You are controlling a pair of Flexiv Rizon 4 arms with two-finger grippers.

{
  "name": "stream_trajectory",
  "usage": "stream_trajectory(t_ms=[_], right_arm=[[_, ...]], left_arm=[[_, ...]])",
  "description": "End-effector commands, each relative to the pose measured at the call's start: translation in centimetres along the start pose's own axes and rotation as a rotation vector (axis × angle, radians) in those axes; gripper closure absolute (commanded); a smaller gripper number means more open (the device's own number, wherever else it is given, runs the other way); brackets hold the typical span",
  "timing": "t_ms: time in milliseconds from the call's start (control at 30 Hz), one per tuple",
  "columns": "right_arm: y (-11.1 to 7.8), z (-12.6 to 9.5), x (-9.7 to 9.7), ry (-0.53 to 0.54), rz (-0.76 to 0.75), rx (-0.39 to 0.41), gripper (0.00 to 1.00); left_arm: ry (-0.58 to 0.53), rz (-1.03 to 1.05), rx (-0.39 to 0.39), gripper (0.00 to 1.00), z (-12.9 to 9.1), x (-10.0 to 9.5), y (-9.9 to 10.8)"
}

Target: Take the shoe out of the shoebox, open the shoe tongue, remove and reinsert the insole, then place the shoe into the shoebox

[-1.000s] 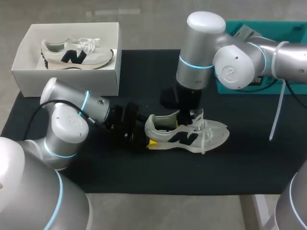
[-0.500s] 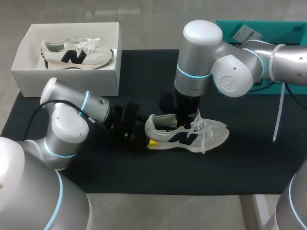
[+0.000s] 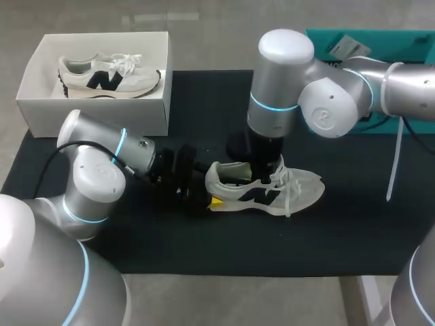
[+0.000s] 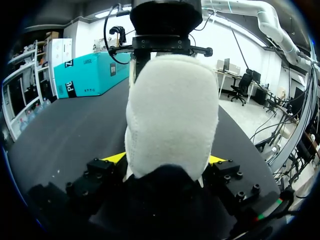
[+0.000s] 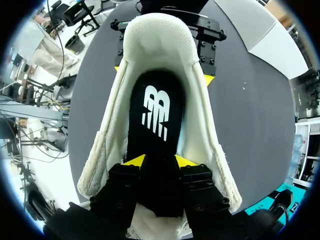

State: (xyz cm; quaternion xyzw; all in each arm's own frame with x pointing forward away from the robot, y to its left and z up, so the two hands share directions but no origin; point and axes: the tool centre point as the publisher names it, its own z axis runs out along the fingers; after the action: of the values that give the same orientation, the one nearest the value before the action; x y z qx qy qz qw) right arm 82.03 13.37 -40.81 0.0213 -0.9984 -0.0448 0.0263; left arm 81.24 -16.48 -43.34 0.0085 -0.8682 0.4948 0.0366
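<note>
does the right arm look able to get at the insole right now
Probably yes. The shoe is open at the top, the right gripper is down inside it with its tips closed on the insole, and the left gripper clamps the heel, steadying it.

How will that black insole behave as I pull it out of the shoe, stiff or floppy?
Probably floppy: the insole looks thin and flat, so it may droop beyond the right end effector. Likely very light. It may drag against the fabric inside the shoe, though the left end effector clamps the shoe's heel.
</note>
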Motion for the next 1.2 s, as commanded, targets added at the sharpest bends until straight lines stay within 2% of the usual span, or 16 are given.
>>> stream_trajectory(t_ms=[33,233,333,367,400,433,600,767,967,1200], right_arm=[[0.2,2.3,-0.6,0.040,0.012,-0.012,0.64],[0.4,3.6,0.6,0.112,0.022,-0.023,0.54],[0.5,4.1,1.3,0.166,0.035,-0.046,0.56],[0.6,4.2,1.5,0.180,0.045,-0.048,0.62],[0.5,4.3,1.7,0.200,0.056,-0.061,0.75],[0.4,4.4,2.0,0.206,0.070,-0.068,0.99],[-0.1,4.0,2.8,0.214,0.125,-0.105,1.00],[-0.7,2.8,3.3,0.170,0.174,-0.137,1.00],[-0.8,-0.2,3.3,0.089,0.181,-0.168,1.00],[-0.3,-3.2,2.9,0.041,0.148,-0.155,1.00]], left_arm=[[0.002,0.000,-0.002,1.00,0.1,-0.1,0.2],[0.002,0.000,-0.002,1.00,0.1,-0.1,0.2],[0.002,0.000,-0.002,1.00,0.1,-0.1,0.2],[0.002,0.000,-0.002,1.00,0.1,-0.1,0.2],[0.002,0.000,-0.002,1.00,0.1,-0.1,0.2],[0.002,0.000,-0.002,1.00,0.1,-0.1,0.2],[0.002,0.000,-0.002,1.00,0.1,-0.1,0.2],[0.002,0.000,-0.002,1.00,0.1,-0.1,0.2],[0.002,0.000,-0.002,1.00,0.1,-0.1,0.2],[0.002,0.000,-0.002,1.00,0.1,-0.1,0.2]])
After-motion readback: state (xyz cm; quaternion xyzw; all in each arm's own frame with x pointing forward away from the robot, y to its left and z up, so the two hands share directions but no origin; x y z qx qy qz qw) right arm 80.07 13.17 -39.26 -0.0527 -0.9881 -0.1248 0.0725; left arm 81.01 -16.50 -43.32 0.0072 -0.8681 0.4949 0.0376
